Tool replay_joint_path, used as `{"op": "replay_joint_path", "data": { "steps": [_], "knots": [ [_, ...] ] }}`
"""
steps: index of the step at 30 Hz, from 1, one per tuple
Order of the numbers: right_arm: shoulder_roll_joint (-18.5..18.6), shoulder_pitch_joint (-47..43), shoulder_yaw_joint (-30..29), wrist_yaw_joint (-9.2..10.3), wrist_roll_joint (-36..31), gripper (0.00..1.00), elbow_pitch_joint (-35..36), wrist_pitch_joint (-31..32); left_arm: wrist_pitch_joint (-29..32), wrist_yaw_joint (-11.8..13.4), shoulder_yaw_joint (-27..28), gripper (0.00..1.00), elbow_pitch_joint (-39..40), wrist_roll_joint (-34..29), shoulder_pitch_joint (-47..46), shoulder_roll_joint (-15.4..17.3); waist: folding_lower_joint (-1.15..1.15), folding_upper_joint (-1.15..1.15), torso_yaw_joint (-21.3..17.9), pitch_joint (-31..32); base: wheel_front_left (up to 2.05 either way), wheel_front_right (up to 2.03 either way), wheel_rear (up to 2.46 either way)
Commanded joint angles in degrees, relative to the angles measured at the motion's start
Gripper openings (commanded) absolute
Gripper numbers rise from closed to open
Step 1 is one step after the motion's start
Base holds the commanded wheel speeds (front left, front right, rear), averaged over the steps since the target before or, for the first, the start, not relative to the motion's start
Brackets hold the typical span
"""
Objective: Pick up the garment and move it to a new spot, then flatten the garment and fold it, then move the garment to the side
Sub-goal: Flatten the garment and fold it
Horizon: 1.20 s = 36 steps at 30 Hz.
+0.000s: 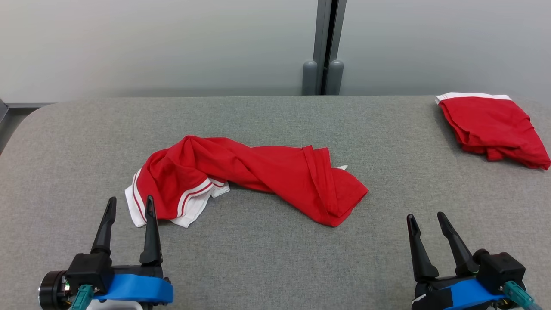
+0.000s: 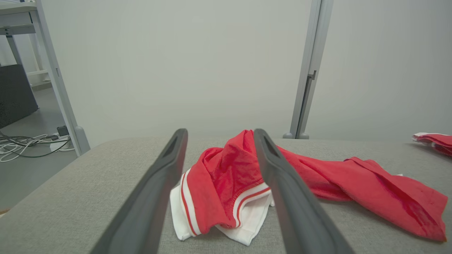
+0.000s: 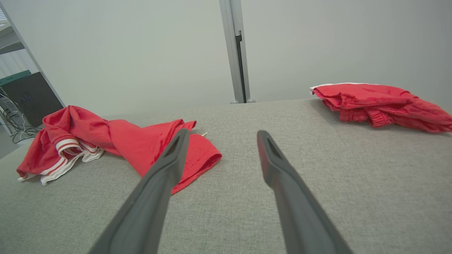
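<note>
Grey table (image 1: 275, 129), crumpled red garment (image 1: 258, 176) lying left-right

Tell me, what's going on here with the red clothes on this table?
A two-armed robot is facing a grey table, seemingly about to pick up a crumpled red garment with white striped trim that lies in the middle. Nothing holds it at the moment: the left jaws stand open near its white-trimmed end, and the right jaws stand open over bare table off to its other side. A second red garment, roughly folded, sits at the far right corner.
</note>
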State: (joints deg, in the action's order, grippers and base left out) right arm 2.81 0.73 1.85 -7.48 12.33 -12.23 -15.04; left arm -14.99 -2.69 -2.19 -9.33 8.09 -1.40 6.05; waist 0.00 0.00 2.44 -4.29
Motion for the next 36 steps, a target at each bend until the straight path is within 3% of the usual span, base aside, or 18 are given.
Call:
{"op": "replay_joint_path", "data": {
  "steps": [1,8,19,36],
  "knots": [
    [0.2,-0.6,0.1,-0.03,0.2,1.0,-0.1,-0.2,-0.3,-0.2,0.4,1.0,0.3,-0.5,0.1,-0.3,0.0,0.0,0.0,0.0,0.0,0.0,0.0],
    [0.2,0.0,0.2,-0.03,0.2,1.0,-0.3,-0.2,-0.3,-2.1,1.8,1.0,-1.7,-2.4,-1.1,-1.3,0.0,0.0,-0.6,-0.3,0.0,0.0,0.0],
    [0.2,1.4,1.0,-0.03,0.2,1.0,-0.4,-0.2,-0.3,-4.3,-2.5,1.0,-11.6,-4.4,-5.9,-1.0,0.0,0.0,-3.5,-2.8,0.0,0.0,0.0],
    [0.2,4.1,1.1,-0.03,-0.3,1.0,0.0,-0.2,-0.3,-4.4,-3.1,1.0,-29.0,-5.4,-14.1,2.3,0.0,0.0,-7.1,-8.1,0.0,0.0,0.0]
  ]
}}
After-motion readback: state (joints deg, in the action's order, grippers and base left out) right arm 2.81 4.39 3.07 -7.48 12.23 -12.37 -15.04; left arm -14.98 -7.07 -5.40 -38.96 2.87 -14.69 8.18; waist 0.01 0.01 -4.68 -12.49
